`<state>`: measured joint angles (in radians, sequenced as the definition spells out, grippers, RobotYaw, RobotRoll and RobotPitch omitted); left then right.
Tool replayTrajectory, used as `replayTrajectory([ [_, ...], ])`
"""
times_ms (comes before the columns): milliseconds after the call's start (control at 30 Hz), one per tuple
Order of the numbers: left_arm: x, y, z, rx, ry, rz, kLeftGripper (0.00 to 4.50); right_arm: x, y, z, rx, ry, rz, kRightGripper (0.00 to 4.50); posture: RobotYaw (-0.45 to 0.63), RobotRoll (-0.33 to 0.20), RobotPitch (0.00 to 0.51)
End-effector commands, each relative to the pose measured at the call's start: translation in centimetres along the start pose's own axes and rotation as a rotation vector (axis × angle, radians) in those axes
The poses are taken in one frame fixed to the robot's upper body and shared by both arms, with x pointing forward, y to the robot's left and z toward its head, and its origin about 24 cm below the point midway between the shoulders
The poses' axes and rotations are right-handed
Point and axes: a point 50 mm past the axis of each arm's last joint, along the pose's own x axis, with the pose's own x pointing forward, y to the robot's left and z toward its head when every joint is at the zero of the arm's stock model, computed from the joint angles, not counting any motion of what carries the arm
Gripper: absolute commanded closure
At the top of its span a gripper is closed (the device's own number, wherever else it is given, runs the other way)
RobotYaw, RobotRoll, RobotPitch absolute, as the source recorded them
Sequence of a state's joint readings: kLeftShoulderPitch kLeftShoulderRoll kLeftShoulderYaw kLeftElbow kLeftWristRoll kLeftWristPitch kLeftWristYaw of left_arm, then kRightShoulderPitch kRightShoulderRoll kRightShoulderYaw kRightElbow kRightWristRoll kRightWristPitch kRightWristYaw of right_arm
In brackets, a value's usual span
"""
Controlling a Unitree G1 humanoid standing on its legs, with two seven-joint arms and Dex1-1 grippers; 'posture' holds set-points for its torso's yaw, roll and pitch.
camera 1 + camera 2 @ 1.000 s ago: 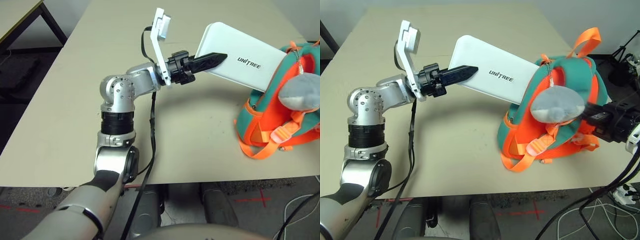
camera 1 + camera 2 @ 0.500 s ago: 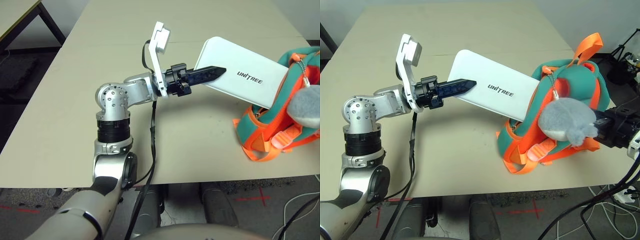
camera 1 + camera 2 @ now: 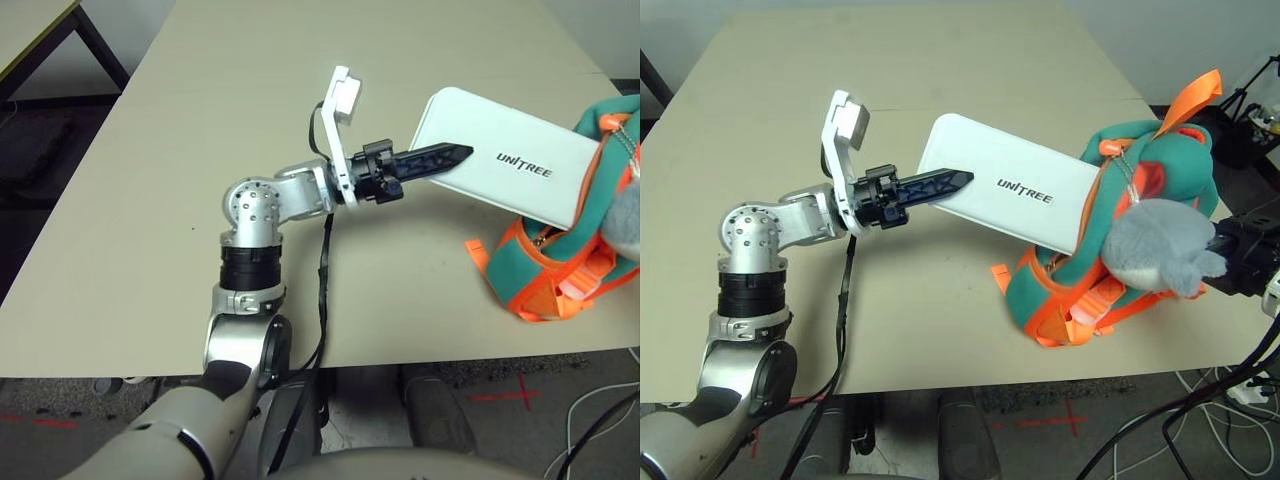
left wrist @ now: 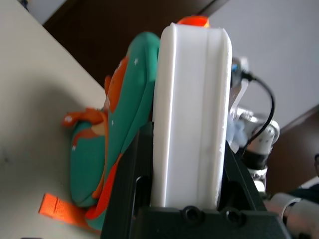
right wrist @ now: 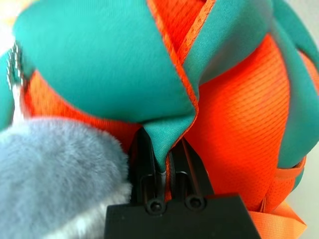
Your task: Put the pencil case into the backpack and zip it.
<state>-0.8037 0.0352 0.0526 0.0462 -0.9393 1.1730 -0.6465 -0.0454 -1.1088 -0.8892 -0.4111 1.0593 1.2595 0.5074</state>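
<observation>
Fingers (image 4: 129,189) of the left gripper (image 3: 930,186) clamp one short end of the flat white hard pencil case (image 3: 1015,194), held tilted above the beige surface (image 3: 930,90); its far end is hidden inside the opening of the orange-and-teal child's backpack (image 3: 1145,215). The right gripper (image 5: 162,167) pinches a teal fabric fold of the backpack, mostly cut off behind the grey plush toy (image 3: 1160,255).

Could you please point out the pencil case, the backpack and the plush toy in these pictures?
pencil case (image 3: 1020,190): right eye view, on its flat white top beside the lettering.
backpack (image 3: 1105,240): right eye view, on the teal front panel.
plush toy (image 3: 1160,245): right eye view, on the middle of its grey fuzzy body.
</observation>
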Motion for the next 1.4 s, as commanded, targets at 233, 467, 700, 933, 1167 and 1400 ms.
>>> replayTrajectory([
  [233, 2.7, 0.7, -4.0, 0.076, 0.221, -0.028, 3.05, 0.7, 0.7, -0.2, -0.003, -0.009, 0.036, 4.42, -0.22, 0.0, 0.2],
  [467, 4.6, 0.9, -3.5, 0.239, 0.229, 0.006, 3.05, 1.2, 0.8, -0.2, -0.001, -0.013, 0.046, 4.42, -0.21, 0.0, 0.201],
  [700, 7.8, -0.9, -1.2, 0.31, 0.189, -0.058, 3.05, 1.8, 1.0, -0.1, -0.002, -0.02, 0.066, 4.42, -0.2, 0.0, 0.196],
  [933, 11.2, -2.5, -2.4, 0.287, 0.25, -0.162, 3.05, 2.3, 1.3, -0.1, -0.002, -0.032, 0.08, 4.42, -0.2, 0.0, 0.183],
  [1167, 10.6, -2.6, -2.7, 0.277, 0.257, -0.186, 3.05, 2.0, 1.2, -0.2, -0.001, -0.041, 0.07, 4.42, -0.21, 0.0, 0.17],
  [1400, 7.0, -3.1, 1.0, 0.336, 0.127, -0.146, 1.73, 1.9, 1.2, 0.0, -0.007, -0.046, 0.065, 4.42, -0.21, 0.0, 0.161],
])
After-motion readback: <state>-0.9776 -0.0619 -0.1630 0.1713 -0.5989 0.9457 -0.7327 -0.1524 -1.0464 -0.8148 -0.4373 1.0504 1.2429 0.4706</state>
